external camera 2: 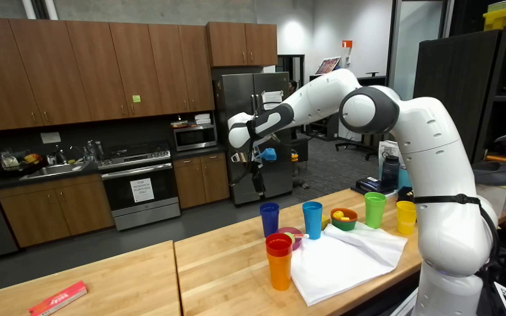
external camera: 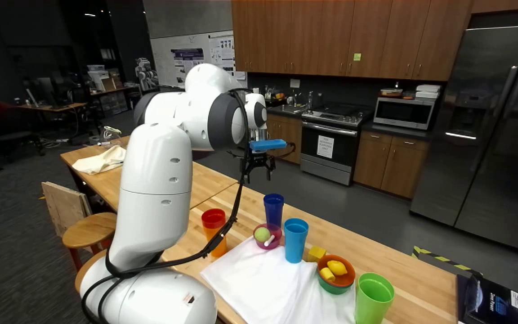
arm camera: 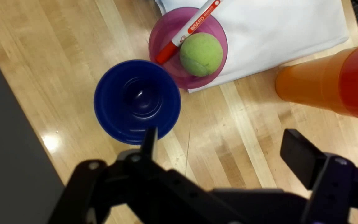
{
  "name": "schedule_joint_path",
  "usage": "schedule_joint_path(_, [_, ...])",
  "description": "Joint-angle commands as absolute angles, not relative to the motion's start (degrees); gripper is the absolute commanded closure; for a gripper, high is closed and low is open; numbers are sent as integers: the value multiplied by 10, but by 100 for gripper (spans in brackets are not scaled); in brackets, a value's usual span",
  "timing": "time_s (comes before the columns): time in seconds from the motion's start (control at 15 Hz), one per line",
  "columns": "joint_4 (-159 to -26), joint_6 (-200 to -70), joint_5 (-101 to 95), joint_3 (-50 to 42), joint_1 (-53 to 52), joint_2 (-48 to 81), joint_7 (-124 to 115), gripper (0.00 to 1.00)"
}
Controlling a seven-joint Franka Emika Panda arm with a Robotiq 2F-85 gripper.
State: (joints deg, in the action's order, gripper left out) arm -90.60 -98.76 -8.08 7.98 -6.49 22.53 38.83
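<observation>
the gripper [external camera: 257,177] is being held high over the table [external camera 2: 226,263], pointing down, w/ its fingers [arm camera: 303,155] standing wide apart; nothing is being gripped. nearest to it, a dk blue cup [arm camera: 137,102] is being shown upright on the table, nr the kitchen-side edge, below the gripper & apart from it in both exterior views; in the wrist view the cup's lower rim is being overlapped by a fingertip.

just beside the cup, a corner of the white cloth [arm camera: 275,34] is being covered by a pink bowl [arm camera: 166,31]; whether cup & bowl are touching can't be told. in the bowl a green ball [arm camera: 201,54] & a red-capped marker [arm camera: 191,29] are being held, the marker's other end out past the rim.

a red cup [external camera 2: 279,243] is being held up in an orange cup [external camera 2: 280,274], stacked, beside the cloth. at the cloth's edge an lt blue cup [external camera: 295,240] is being shown upright. a yellow block [external camera: 316,254] is being flanked by that cup & two stacked bowls, w/ an orange bowl [external camera: 348,279] being held in a green bowl [external camera: 335,289]; a lemon [external camera: 337,268] & a smaller yellow piece [external camera: 327,274] are being held in the top one. farther along, a green cup [external camera: 374,297] is being seen, w/ a yellow cup [external camera 2: 406,217] being shown nr it in an exterior view.
</observation>
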Motion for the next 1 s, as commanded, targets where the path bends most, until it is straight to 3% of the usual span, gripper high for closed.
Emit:
schedule_joint_path(0.0, [-881,-980,-64,80,-52,243,378,0])
schedule_joint_path(0.93, [-951,-986,-69,76,-62,247,225,0])
